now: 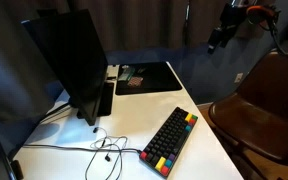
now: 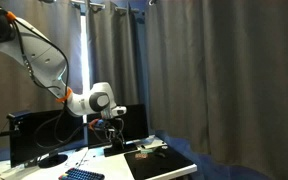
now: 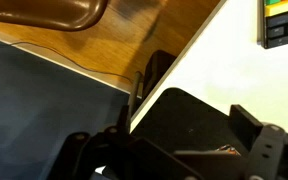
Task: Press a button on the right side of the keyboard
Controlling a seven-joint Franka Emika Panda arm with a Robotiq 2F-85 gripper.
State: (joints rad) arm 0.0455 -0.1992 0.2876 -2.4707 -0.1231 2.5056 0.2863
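Closest to the camera in an exterior view, the keyboard (image 1: pixel 170 140) lies at an angle on the front part of the white desk (image 1: pixel 134 110), near the edge that faces a brown chair (image 1: pixel 264 100). Its keys are mostly black, with red, yellow and green ones at both ends. In the wrist view only 1 corner of it shows, at the top right (image 3: pixel 282 25).

Dark curtains (image 2: pixel 214 80) fill the background in both exterior views. On the desk, a black monitor (image 1: pixel 69 60) stands on the side away from the chair, and a flat black mat (image 1: pixel 149 76) lies behind the keyboard, well apart from it. Thin cables (image 1: pixel 102 148) trail across the desk top between the monitor's foot and the keyboard.

The robot arm (image 2: pixel 44 60) curves down over the desk and ends above the mat, well clear of the keyboard. In the wrist view the 2 fingers (image 3: pixel 259 140) are blurred but look spread apart with nothing between them, the mat and the desk edge below them.
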